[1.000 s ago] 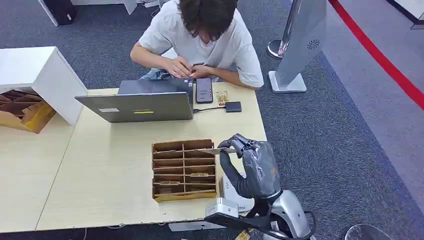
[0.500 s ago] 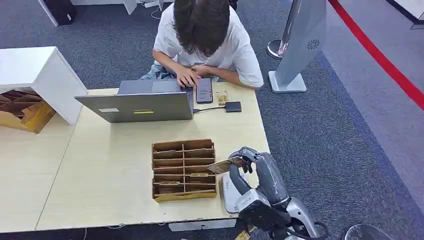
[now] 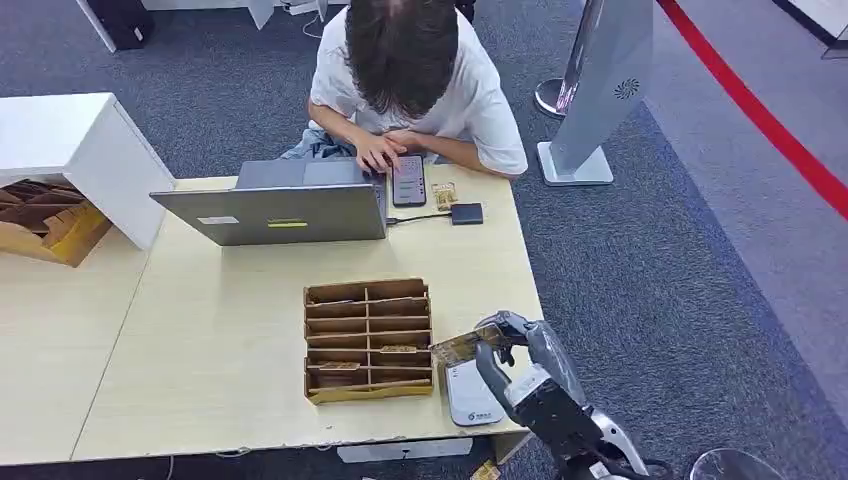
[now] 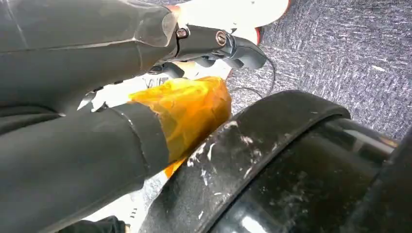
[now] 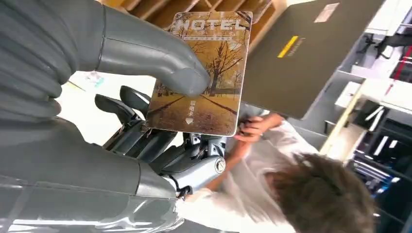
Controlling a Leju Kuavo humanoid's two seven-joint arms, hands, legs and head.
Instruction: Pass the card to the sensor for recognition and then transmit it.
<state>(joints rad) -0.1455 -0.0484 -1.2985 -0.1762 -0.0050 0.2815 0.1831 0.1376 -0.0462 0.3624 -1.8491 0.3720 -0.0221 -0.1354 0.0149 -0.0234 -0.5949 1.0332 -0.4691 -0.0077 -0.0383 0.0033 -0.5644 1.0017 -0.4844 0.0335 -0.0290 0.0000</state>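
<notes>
My right hand pinches a brown hotel card, holding it tilted, still well above the white sensor pad near the table's front right corner. In the right wrist view the thumb presses on the printed face of the card, with the darker fingers underneath. The brown slotted card box lies just left of the card, with a few cards in its slots. My left hand hangs by my body with nothing in it, orange tape on its thumb.
A person sits at the far side of the wooden table, touching a phone beside an open grey laptop. A small dark hub is cabled to it. A white cabinet stands at the left, a stand at the far right.
My right hand has carried the card from over the box's far right corner back toward the table's front edge and lower, over the sensor pad. The person has leaned forward over the phone.
</notes>
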